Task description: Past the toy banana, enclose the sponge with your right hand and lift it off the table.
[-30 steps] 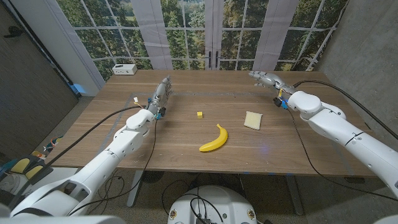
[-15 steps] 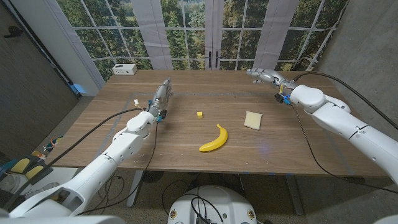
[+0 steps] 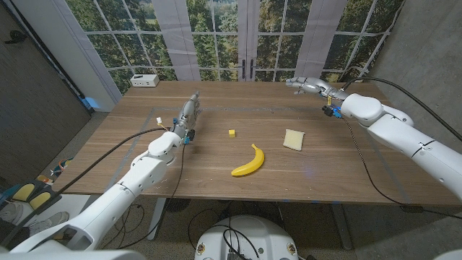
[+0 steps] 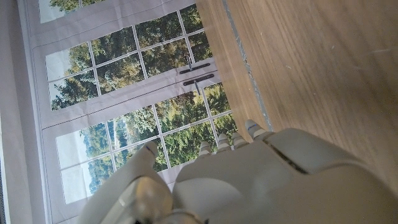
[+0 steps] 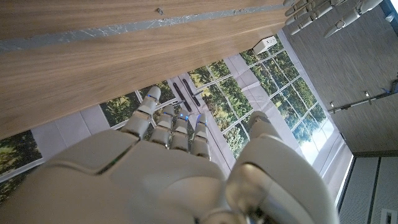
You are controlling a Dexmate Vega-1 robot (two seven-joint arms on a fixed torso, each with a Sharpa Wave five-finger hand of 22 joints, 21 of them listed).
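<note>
Right hand (image 3: 306, 87) loose, holding nothing, hovering by far table edge, well apart from sponge (image 3: 293, 139). Sponge lies flat beside banana (image 3: 249, 161). Risk: low sweep nudges sponge away.

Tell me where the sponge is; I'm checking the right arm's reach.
In the head view the sponge lies on the table's right half, just right of the banana, nearer the robot than the raised right robot hand.

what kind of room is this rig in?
Probably an office or lab test room: one wooden table with cables trailing off it, a printed backdrop of tall paned windows and trees, and props laid out: toy banana, sponge.
</note>
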